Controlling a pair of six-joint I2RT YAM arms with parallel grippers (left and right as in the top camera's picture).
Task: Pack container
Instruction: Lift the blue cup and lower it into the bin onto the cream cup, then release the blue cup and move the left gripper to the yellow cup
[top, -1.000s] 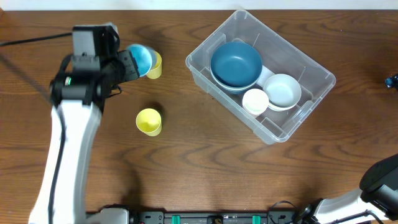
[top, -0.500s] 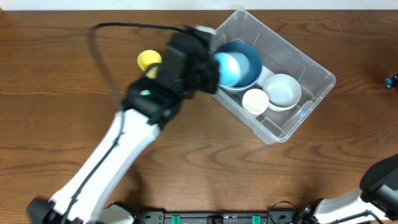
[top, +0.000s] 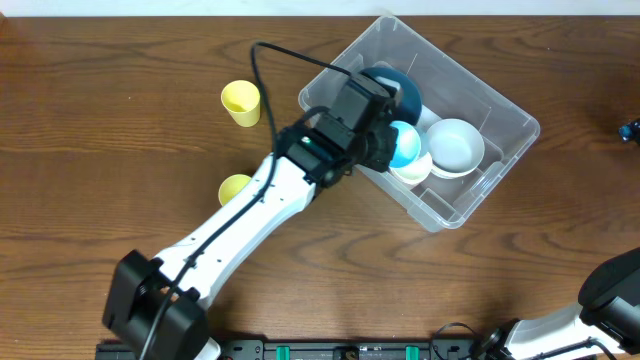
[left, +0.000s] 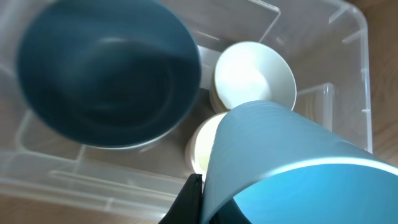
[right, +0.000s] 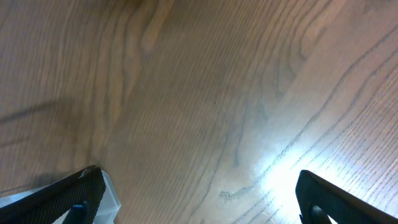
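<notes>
1. The right claw (right: 199, 190) was off to the right, its two fingers spread wide apart with nothing between them, above the bare wooden tabletop (right: 186, 93).
2. One yellow cup (top: 235, 187) stood on the tabletop, partly hidden by the left arm.
3. The left claw (top: 388, 147) was closed around a light blue cup (top: 405, 145) and held it on its side over the container (top: 470, 78).
4. The container sat on the right half of the tabletop, turned diagonally. Inside were a dark blue bowl (left: 106, 74), a white bowl (left: 255, 81) and a small cream cup (left: 200, 146), close together.
5. A second yellow cup (top: 240, 100) stood farther back, left of the container.
</notes>
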